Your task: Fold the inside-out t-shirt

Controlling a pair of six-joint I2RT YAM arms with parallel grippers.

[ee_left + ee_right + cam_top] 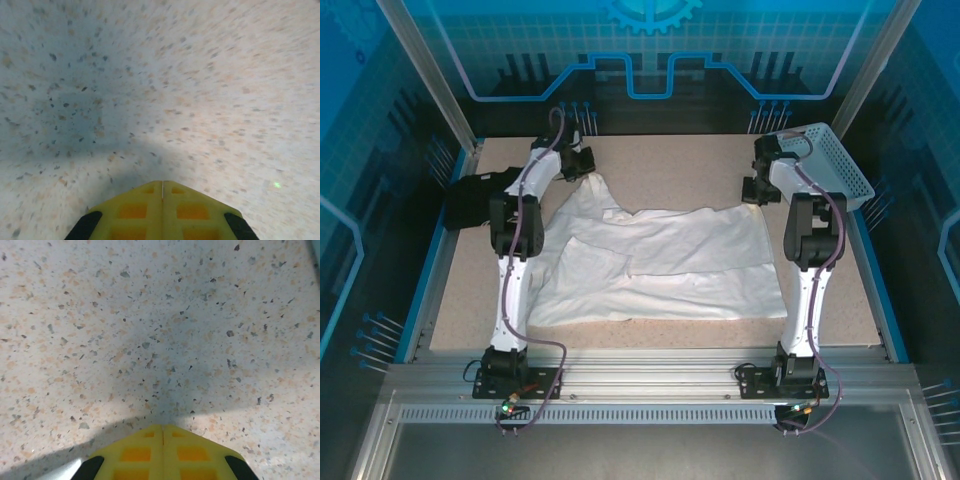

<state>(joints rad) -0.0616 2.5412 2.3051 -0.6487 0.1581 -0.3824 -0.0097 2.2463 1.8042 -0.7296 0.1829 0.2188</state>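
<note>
Because the inside-out t-shirt (660, 265) is thin, soft cloth, it should be light and floppy. I think it will bend and sag when picked up, and it can slide on the smooth table (670, 160). It will not break. It lies partly spread out in the middle of the top view, bumpy, with one part lying over another.

Good places to hold are the two top corners, one near each arm. Pinch a corner right at the edge so just that bit of cloth comes up.

The left gripper (577, 160) sits by the upper left corner, where the cloth rises to a point. The right gripper (758, 190) sits by the upper right corner. In both wrist views the yellow jaws are pressed together, and I see no cloth at their tips.
</note>
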